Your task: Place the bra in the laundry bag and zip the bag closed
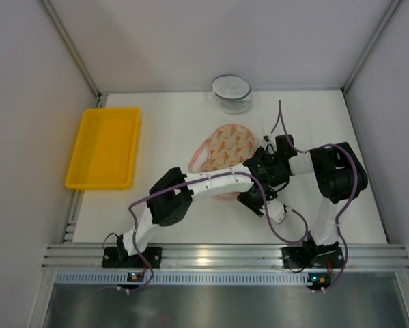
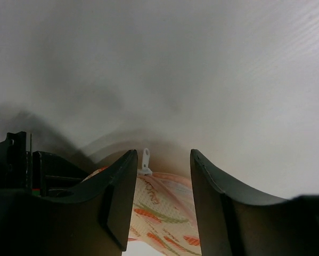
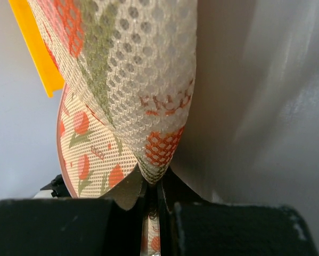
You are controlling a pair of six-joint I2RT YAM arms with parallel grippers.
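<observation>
Right pincer (image 3: 153,184) nips the laundry bag (image 3: 138,80); left pincer (image 2: 163,181) gapes astride it

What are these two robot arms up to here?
Both arms are working on the laundry bag in the middle of the table. The right gripper is shut on a fold of its mesh. The left gripper stands open on either side of the white zip pull, not gripping it. The bra cannot be seen.
</observation>
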